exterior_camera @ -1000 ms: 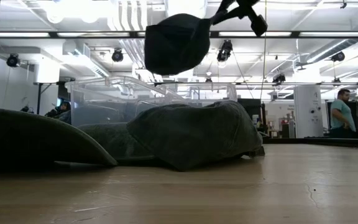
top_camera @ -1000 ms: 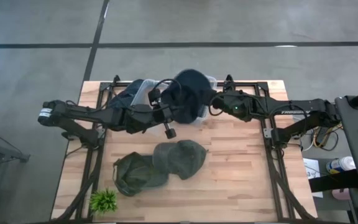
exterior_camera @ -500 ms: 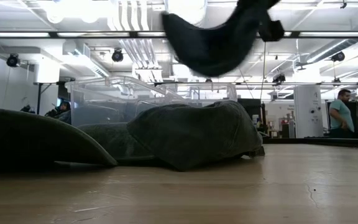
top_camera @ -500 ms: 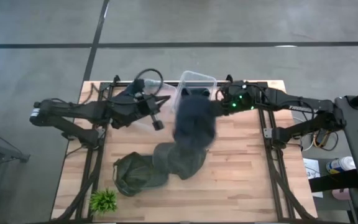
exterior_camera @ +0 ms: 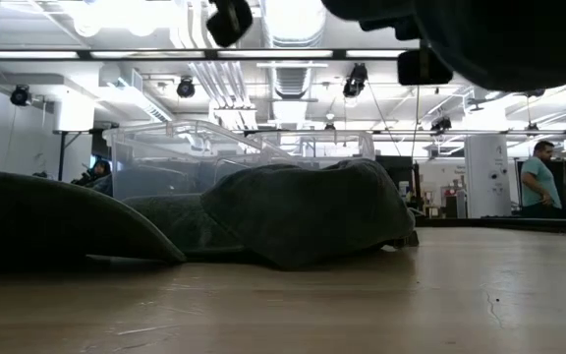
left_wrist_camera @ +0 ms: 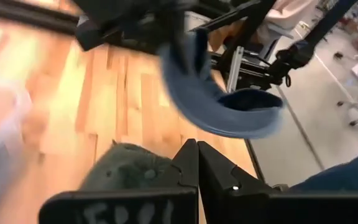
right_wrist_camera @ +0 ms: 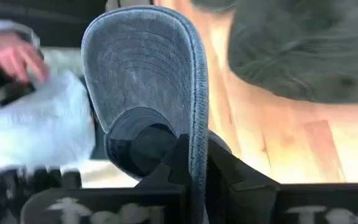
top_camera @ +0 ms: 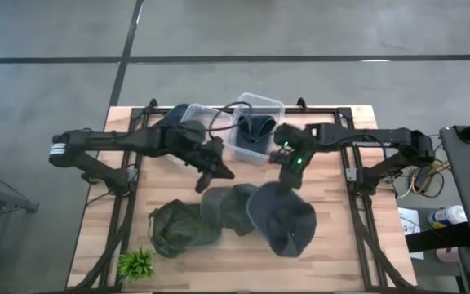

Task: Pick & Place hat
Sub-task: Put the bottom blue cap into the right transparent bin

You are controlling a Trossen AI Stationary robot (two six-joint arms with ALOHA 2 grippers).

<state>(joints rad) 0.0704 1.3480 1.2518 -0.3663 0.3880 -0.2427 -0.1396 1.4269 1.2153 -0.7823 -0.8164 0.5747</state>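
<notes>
One blue hat (top_camera: 282,220) hangs clamped in the right claw (top_camera: 286,184) over the worktop (top_camera: 333,245); lower it gently beside the green hats (top_camera: 235,208) before opening. Left claw (top_camera: 223,173) hovers closed, empty.

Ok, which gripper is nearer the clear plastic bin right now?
Left. The left gripper sits just off the clear plastic bin; the right gripper is farther out, shut on the blue cap.

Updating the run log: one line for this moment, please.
right gripper: shut on blue hat, held above table | left gripper: shut, empty | two green hats on table
</notes>
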